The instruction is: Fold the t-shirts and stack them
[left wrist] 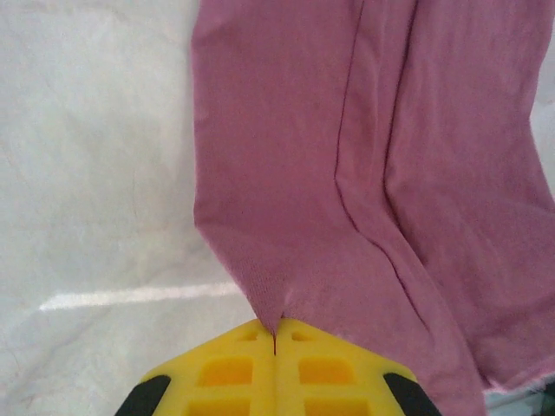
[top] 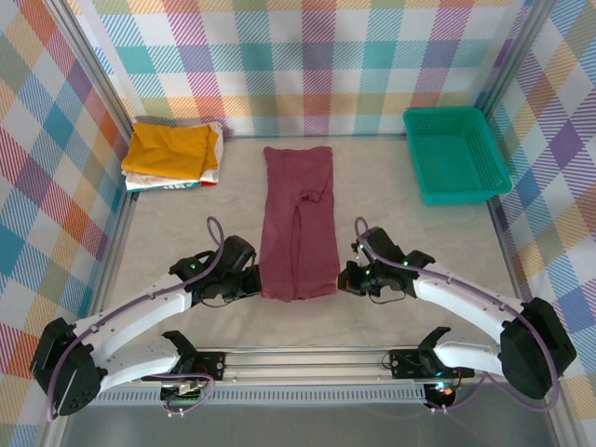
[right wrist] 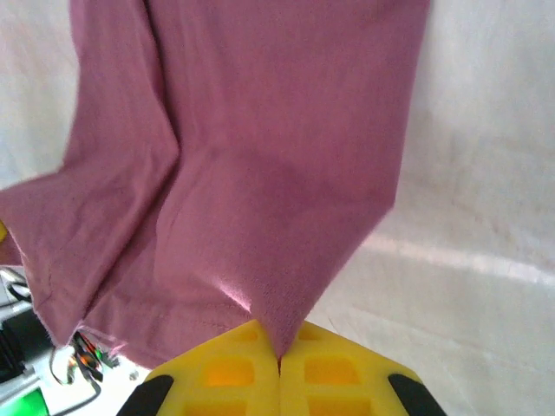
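Tabletop (top: 177, 223) bare left and right of the maroon t-shirt (top: 298, 219): free passage. Far-left of it, the folded t-shirt stack (top: 172, 156) blocks the corner. Far-right, the teal mesh basket (top: 456, 154) does likewise.

Lab cell: plaid walls (top: 307, 65), aluminium frame (top: 307, 358)

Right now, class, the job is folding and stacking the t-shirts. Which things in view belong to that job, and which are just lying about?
Part of the job: maroon t-shirt, its near corners pinched by the left gripper and right gripper; folded yellow t-shirt lying on a white t-shirt, far left.
Lying about: teal basket, far right.
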